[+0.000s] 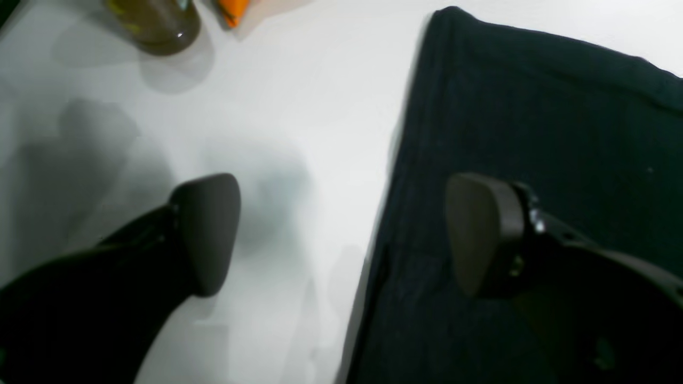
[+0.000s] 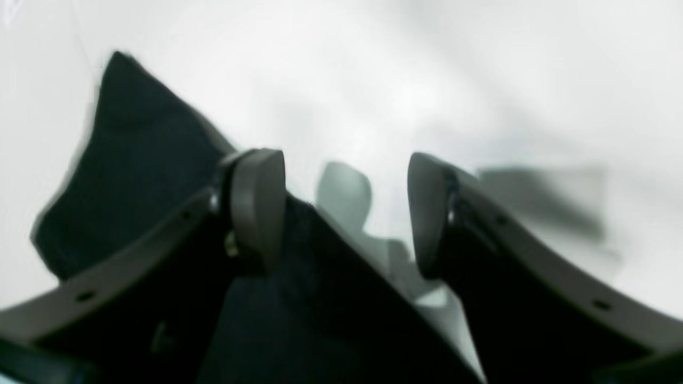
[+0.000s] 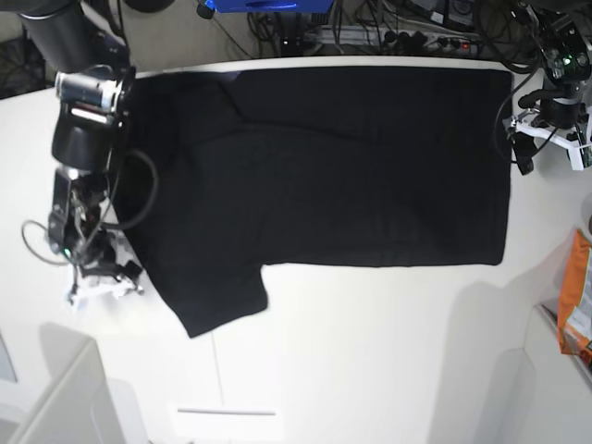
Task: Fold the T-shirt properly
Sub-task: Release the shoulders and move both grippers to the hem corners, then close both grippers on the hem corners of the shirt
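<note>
The black T-shirt [image 3: 351,166] lies spread flat on the white table [image 3: 370,351], plain side up, with one sleeve [image 3: 217,301] pointing to the near left. My left gripper [image 1: 344,234] is open and straddles the shirt's side edge [image 1: 533,133]: one finger is over bare table, the other over the cloth. In the base view it sits at the shirt's right edge [image 3: 520,148]. My right gripper [image 2: 344,213] is open too, low over a corner of the shirt [image 2: 133,176], at the shirt's left side in the base view [image 3: 102,282]. Neither gripper holds anything.
A brown jar [image 1: 160,26] and an orange packet [image 1: 232,10] lie beyond the left gripper; the packet also shows at the table's right edge [image 3: 575,305]. Cables [image 3: 398,28] run behind the table. A white panel [image 3: 55,398] stands at the near left.
</note>
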